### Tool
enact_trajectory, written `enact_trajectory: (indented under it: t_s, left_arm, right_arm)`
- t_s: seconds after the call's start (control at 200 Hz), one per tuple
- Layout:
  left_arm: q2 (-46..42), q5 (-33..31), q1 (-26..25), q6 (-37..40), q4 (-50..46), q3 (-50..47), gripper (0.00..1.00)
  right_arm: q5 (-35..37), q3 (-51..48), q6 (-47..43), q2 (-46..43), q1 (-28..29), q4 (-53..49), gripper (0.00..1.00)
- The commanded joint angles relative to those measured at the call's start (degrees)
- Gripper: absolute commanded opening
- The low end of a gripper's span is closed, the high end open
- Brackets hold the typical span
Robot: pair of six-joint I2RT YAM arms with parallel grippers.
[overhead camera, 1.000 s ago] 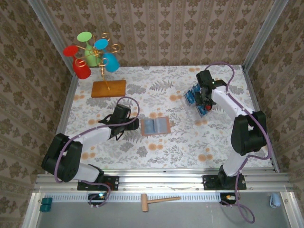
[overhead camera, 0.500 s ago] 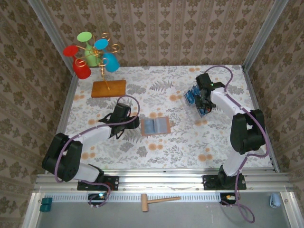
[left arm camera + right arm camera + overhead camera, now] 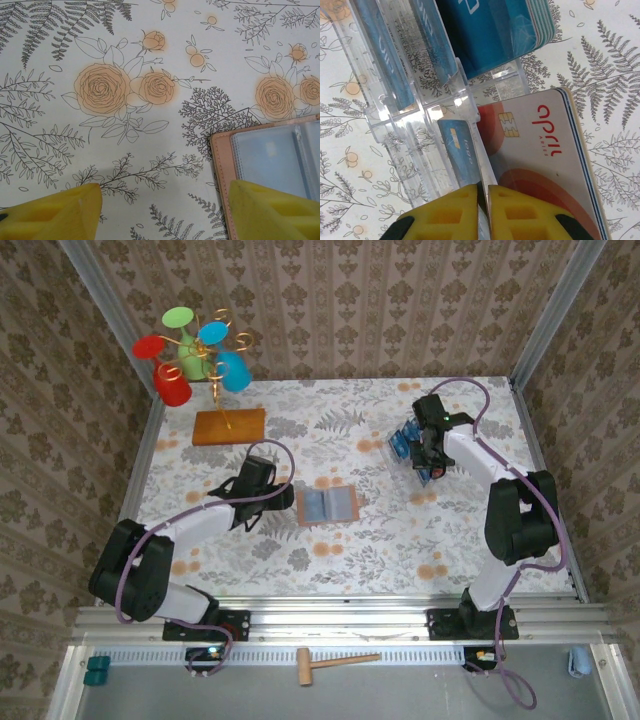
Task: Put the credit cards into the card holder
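- Yellow fingers (image 3: 445, 215) of my right jaws are pressed almost together, pinching the thin edge of one blue card (image 3: 456, 147). That card stands on edge in a slot of the clear plastic tray (image 3: 395, 125).
- More of the credit cards (image 3: 490, 35) stand in that tray. A thick blue stack fills the far compartment, and single blue ones slant in the slots beside it.
- Just beside the card I pinch is a red-and-white card (image 3: 540, 150) with a gold chip. I cannot tell whether it sits in the tray or against it.
- From above, the tray is on the far right part of the floral table (image 3: 400, 540), with my right wrist directly over it.
- The card holder (image 3: 328, 505) lies open and flat near the middle of the table, well apart from the tray. It has a tan rim around greyish-blue pockets.
- My left jaws are spread wide and hold nothing. In my left wrist view, one of their fingers (image 3: 270, 212) covers a corner of the card holder.
- A wooden slab (image 3: 229, 426) with a gold stem carrying coloured cups (image 3: 190, 350) stands at the far left.
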Motion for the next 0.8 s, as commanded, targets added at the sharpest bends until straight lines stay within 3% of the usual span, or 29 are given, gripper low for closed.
enact_trajectory:
  t_s: [0.0, 0.165, 0.795]
  left_arm:
    - [0.0, -0.7, -0.6, 0.8, -0.8, 1.0, 0.69]
    - [-0.1, -0.7, -0.6, 0.9, -0.9, 0.9, 0.69]
    - [-0.3, -1.5, -0.7, 2.7, -3.0, 1.7, 0.69]
  right_arm:
    - [-3.5, -0.4, -0.7, -0.1, -0.9, -0.4, 0.08]
    - [-7.0, 0.0, -0.4, -0.3, -1.9, -0.2, 0.0]
    - [-18.6, 5.1, 3.1, -9.3, -3.0, -1.6, 0.0]
